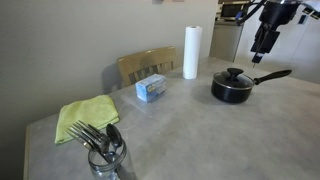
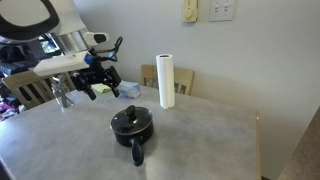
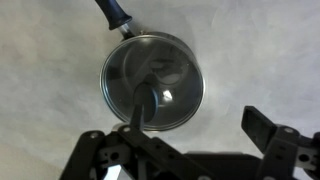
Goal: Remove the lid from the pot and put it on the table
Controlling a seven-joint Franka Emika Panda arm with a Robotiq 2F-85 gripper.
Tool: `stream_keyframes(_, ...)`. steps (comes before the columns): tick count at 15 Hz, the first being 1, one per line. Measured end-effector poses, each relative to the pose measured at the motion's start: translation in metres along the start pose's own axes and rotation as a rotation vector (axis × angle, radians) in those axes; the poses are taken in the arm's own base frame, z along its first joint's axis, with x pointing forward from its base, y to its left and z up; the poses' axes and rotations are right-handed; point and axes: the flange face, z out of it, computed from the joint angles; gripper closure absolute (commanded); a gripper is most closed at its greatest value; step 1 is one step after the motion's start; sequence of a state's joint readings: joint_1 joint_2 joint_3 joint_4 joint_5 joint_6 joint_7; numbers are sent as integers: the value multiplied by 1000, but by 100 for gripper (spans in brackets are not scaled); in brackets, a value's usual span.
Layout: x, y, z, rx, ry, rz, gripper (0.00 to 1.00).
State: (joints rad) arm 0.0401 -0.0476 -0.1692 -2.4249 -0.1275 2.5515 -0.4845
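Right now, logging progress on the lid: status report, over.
Gripper open, empty, above the pot. Lid seated on pot, pot on table. Path to knob clear.

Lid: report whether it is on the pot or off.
On. The lid sits flat on the pot in all views; the open gripper hangs above, apart from it.

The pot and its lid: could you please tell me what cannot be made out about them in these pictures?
1. What the pot holds: in the wrist view, reflections on the lid blur the inside; in both exterior views the lid hides it.
2. The handle: its end is cut off by the top edge of the wrist view.
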Motion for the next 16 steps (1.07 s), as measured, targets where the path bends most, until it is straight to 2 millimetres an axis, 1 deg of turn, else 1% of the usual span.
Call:
stream_keyframes(3,12,19,13,-10,-12,-1,0)
stream_keyframes(5,17,30,25,-2,-23,-2,0)
stream_keyframes(7,18,40,44,20,-47,3,0)
stream_keyframes(10,15,51,79,55,-108,10,0)
stream_keyframes(12,14,57,99,64,-145,15,0)
stream_keyframes(14,14,62,108,61,-158,20,0)
stream_keyframes(16,15,62,109,60,-157,20,0)
